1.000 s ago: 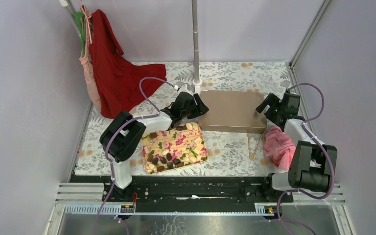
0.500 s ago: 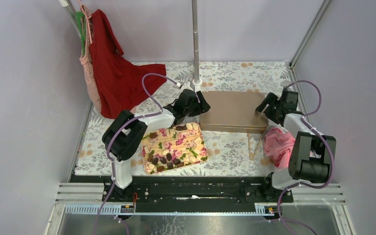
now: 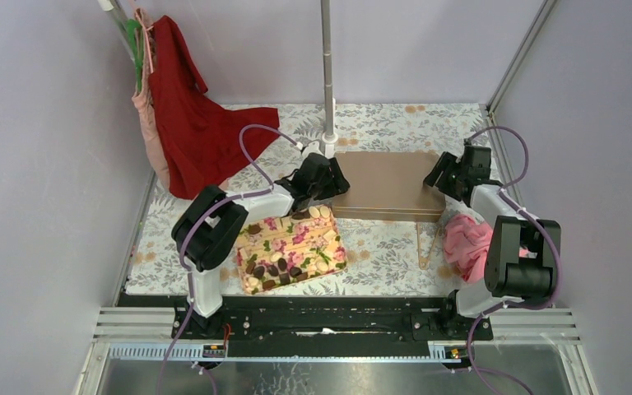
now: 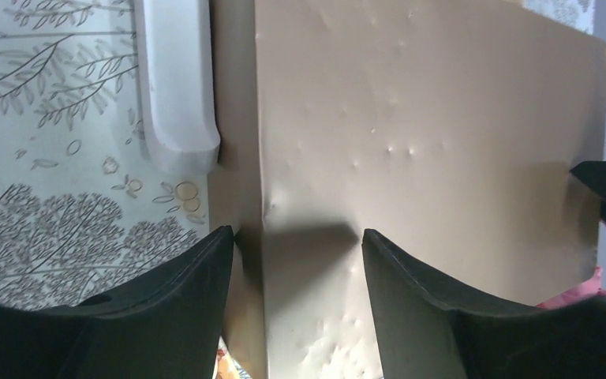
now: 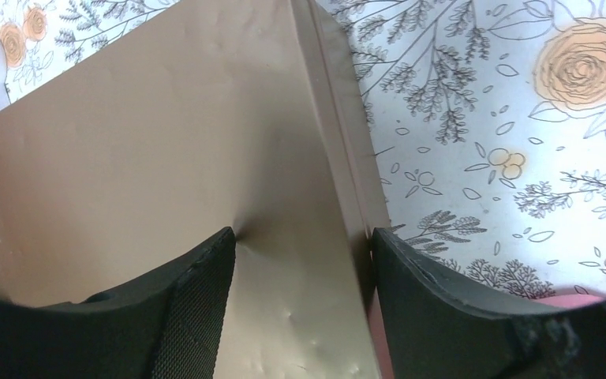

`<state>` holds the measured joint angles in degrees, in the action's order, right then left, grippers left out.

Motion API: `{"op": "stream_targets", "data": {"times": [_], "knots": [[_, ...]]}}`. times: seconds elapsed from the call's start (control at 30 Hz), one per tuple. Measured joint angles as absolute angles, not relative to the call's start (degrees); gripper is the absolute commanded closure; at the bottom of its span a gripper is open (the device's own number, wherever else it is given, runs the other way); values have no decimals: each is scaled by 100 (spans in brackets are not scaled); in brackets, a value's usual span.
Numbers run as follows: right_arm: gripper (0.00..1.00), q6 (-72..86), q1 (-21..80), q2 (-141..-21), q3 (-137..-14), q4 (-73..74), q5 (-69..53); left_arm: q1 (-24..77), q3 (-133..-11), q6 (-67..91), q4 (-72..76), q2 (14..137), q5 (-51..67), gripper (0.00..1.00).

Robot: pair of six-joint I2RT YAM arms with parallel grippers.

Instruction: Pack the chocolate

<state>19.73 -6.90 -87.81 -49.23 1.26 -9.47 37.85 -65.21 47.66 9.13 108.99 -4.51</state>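
You have the box [image 3: 391, 183] at the middle of the counter [image 3: 378, 247], with the pole [image 3: 327, 66] just behind its left corner. The tray [image 3: 313, 233] holding the chocolate [image 3: 273, 270] lies before the box, to its left. The cloth [image 3: 467, 243] lies at the box's front right, and the hanging garment [image 3: 197, 123] is at the back left.

The left claw [image 4: 296, 231] and right claw [image 5: 303, 232] were moulded black; the white-and-black arms [image 3: 207, 234] were trailed by purple cables [image 3: 242, 151].

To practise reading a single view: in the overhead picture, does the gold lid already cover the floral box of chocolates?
No: the gold lid sits beyond the floral box, whose chocolates lie uncovered.
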Motion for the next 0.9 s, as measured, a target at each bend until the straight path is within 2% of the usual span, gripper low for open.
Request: {"op": "stream_targets", "data": {"times": [0.6,0.77,0.9], "knots": [[47,2075,-263,-8654,-4574,-397,-991,3782,-6265,4484,578,10600,-871,29],[45,2213,-174,-8571,-4318,-755,-943,3754,-6305,4434,497,10597,-1002,26],[36,2305,-148,-8521,-4244,-856,-950,3756,-6311,4383,362,10534,-1092,21]]}}
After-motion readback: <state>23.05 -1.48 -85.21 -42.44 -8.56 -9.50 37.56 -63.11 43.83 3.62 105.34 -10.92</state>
